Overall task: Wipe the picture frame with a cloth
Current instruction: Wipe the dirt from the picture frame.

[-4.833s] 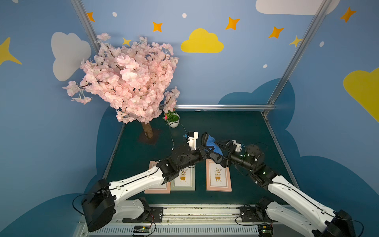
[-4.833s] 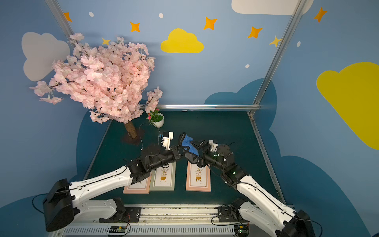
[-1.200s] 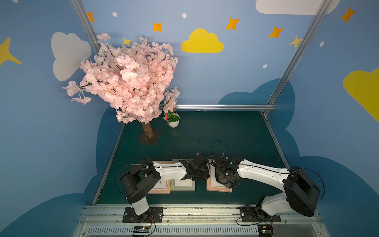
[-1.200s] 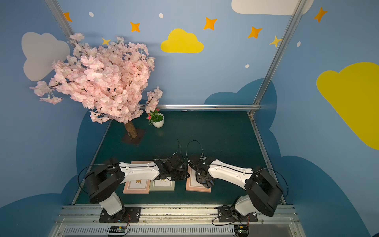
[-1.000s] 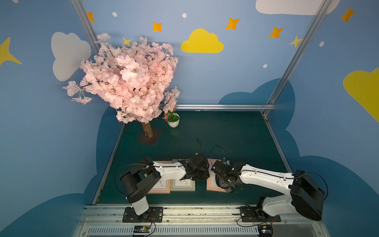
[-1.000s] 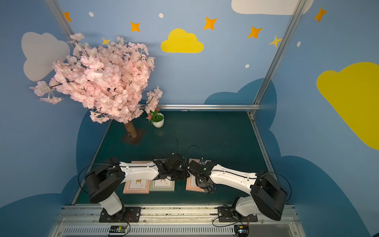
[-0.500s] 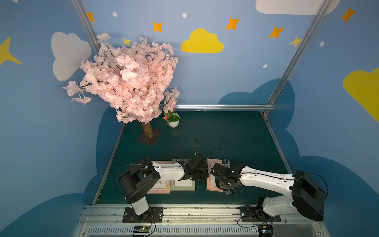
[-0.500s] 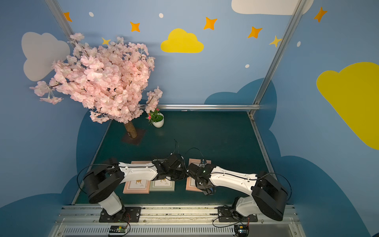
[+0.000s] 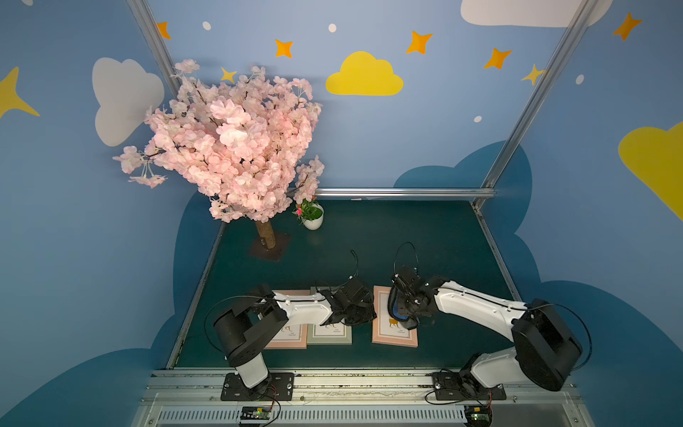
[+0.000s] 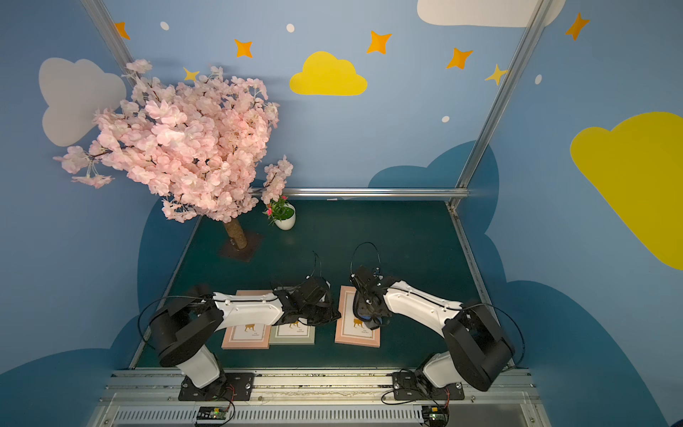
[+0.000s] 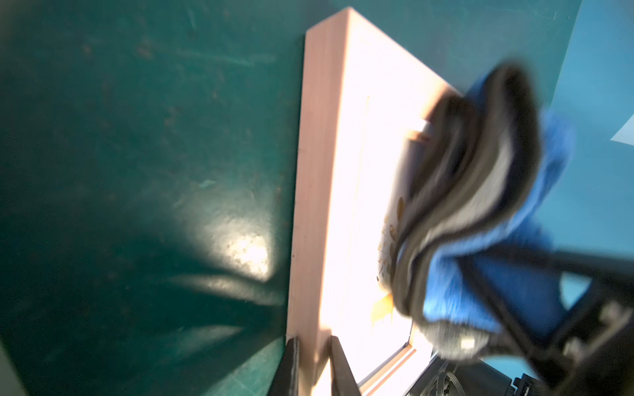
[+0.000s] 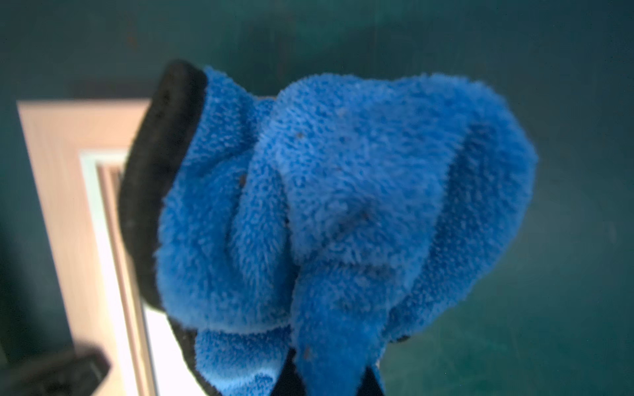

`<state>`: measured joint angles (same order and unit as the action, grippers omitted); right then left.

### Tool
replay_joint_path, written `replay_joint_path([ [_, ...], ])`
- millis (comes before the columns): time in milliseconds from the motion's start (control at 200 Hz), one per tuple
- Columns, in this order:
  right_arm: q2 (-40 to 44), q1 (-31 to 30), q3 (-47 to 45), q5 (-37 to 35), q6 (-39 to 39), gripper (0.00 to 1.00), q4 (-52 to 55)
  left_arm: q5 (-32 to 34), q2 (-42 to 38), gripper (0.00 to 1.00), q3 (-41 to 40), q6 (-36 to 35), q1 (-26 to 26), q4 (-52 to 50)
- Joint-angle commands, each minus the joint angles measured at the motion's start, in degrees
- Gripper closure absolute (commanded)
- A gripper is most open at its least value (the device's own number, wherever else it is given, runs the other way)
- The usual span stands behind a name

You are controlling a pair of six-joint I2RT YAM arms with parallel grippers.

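Wiping step: right pincer grips the bunched plush blue microfibre cloth over the pink wooden picture frame on the green worktop; left pincer narrowly clamps the frame's edge. Next, probably: press down, stroke across

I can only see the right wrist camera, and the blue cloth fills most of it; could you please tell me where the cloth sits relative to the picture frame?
Observer: In both top views the cloth is over the right part of the pink frame.
Operator: Thank you. Is anything steadying that frame?
Observer: Yes. The left wrist view shows the left claw with a finger on each side of the frame's rim.
Operator: Are other frames nearby?
Observer: Two, side by side under the left arm: a second pink frame and a grey-green frame.
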<state>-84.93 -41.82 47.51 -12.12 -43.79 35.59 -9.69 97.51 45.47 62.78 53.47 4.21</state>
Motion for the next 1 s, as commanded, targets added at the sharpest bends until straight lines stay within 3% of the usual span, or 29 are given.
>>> replay_joint_path([
  [0, -4.78, 2.15, 0.88, 2.27, 4.04, 1.0, -1.07, 0.64, 2.93, 0.85, -2.42, 0.45, 0.66, -4.56],
  [290, -4.48, 1.48, -1.02, 5.6, 3.85, 1.0, 1.09, 0.64, 2.84, 0.92, -3.17, 1.11, 0.63, -3.75],
  [716, 6.82, -14.41, -6.89, 4.83, -7.91, 1.0, 12.74, 0.77, 2.81, 0.96, -3.11, 0.95, 0.66, -4.02],
  [996, 13.39, -18.89, -8.52, 4.25, -13.19, 1.0, 17.73, 0.73, 2.72, 0.97, -3.2, 0.8, 0.67, -4.21],
])
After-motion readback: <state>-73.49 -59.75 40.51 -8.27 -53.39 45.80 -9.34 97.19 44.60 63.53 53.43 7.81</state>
